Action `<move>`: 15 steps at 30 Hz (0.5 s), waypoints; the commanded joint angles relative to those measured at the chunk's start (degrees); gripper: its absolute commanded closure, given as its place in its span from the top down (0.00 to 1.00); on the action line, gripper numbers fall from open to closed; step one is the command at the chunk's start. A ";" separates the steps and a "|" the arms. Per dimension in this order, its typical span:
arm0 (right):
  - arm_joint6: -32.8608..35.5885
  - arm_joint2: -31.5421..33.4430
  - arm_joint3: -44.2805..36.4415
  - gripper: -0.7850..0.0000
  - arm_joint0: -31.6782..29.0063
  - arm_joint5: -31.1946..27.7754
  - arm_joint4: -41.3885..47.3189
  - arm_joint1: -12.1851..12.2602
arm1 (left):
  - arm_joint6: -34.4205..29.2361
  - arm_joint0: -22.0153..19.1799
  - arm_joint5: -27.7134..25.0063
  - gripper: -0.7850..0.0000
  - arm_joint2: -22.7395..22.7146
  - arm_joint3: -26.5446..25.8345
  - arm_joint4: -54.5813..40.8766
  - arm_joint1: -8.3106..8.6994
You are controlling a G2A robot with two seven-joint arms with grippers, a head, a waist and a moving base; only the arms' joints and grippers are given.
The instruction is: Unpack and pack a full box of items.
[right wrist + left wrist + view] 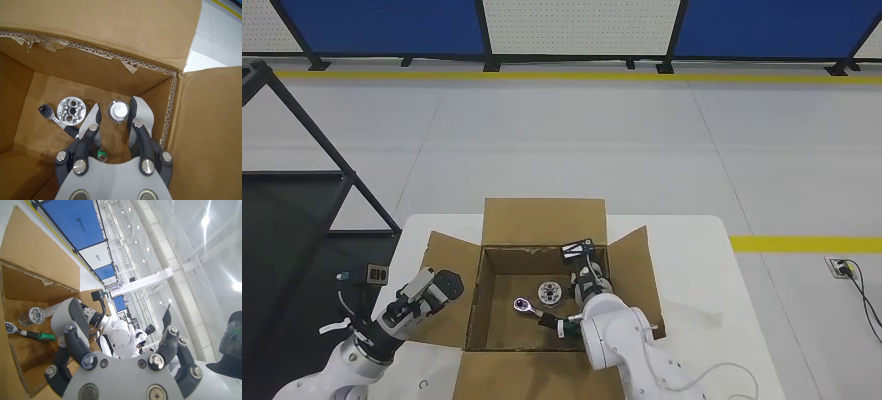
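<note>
Three items rest on the floor of the open cardboard box [113, 62]: a white bottle [118, 111] under a clear cap, a round metal part [71, 110] pierced with holes, and a ratchet [45, 111] with a black-and-green handle. My right gripper [115, 101] points down inside the box, fingers partly open and closing, with the bottle between them. The metal part lies just outside one finger, the ratchet just beside it. My left gripper [121, 303] sits outside the box by a side flap, fingers wide apart and holding nothing.
</note>
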 commanded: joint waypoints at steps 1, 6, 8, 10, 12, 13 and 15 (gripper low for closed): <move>0.05 0.14 0.23 0.16 0.03 -0.18 -0.13 -0.15 | 0.06 0.02 -0.09 1.00 0.04 0.00 0.04 0.02; 0.03 0.64 -0.49 0.00 -0.57 -0.42 -0.87 -0.46 | 0.18 -0.08 0.11 1.00 0.17 -0.02 0.00 0.07; -0.35 0.98 -1.64 0.00 -1.28 -0.71 -1.08 -0.50 | 0.20 -0.20 0.20 1.00 0.32 -0.07 0.10 0.09; -1.13 1.57 -3.92 0.00 -2.51 -2.19 0.30 -0.49 | 0.23 -0.34 0.28 1.00 0.48 -0.07 0.21 0.11; -2.02 2.69 -6.58 0.00 -4.09 -3.59 0.84 -0.28 | 0.28 -0.49 0.33 1.00 0.62 0.01 0.27 0.12; -2.45 3.22 -8.28 0.00 -5.08 -4.42 1.14 -0.14 | 0.33 -0.56 0.40 1.00 0.72 0.09 0.27 0.13; -3.20 4.26 -11.87 0.00 -7.28 -6.10 1.24 0.18 | 0.33 -0.78 0.49 1.00 0.94 0.19 0.38 0.14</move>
